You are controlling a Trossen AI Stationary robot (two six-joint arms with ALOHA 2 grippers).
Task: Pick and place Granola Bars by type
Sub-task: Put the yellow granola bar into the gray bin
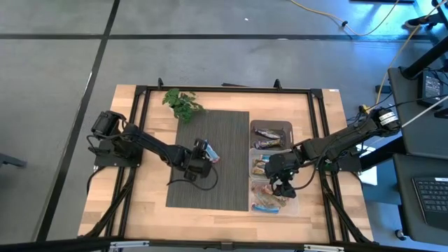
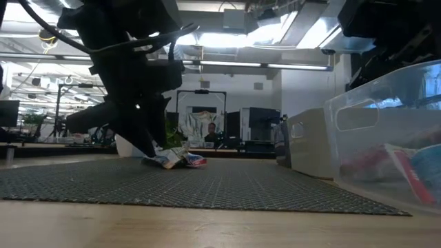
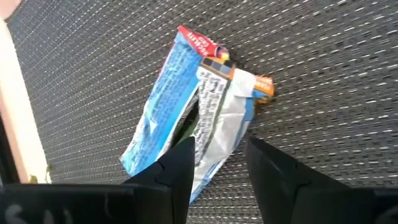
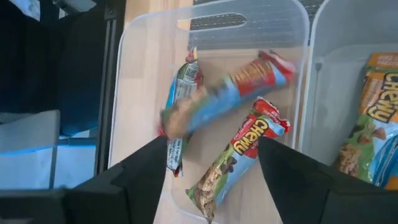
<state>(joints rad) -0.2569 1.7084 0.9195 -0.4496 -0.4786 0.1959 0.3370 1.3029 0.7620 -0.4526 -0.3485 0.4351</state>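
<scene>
**Granola sort: nearly finished**

Left gripper [image 1: 208,152] is part open over a blue-white bar [image 3: 186,106] on the dark mat [image 1: 224,126]. Right of the mat, three bins [image 1: 271,168] are holding sorted bars. Right gripper [image 1: 281,187] is hovering over the nearest bin, jaws spread, a blue-red bar [image 4: 230,87] dropping in.

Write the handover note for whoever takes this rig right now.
Left claw: over the dark mat, part open above a blue-and-white bar, which lies on the mat.
Right claw: open above the nearest clear bin; a blurred blue-and-red bar is dropping in beside two others.
Done: the three bins right of the mat each hold bars; the middle one has orange bars.
Left: lift the mat bar and bin it with its kind.
</scene>
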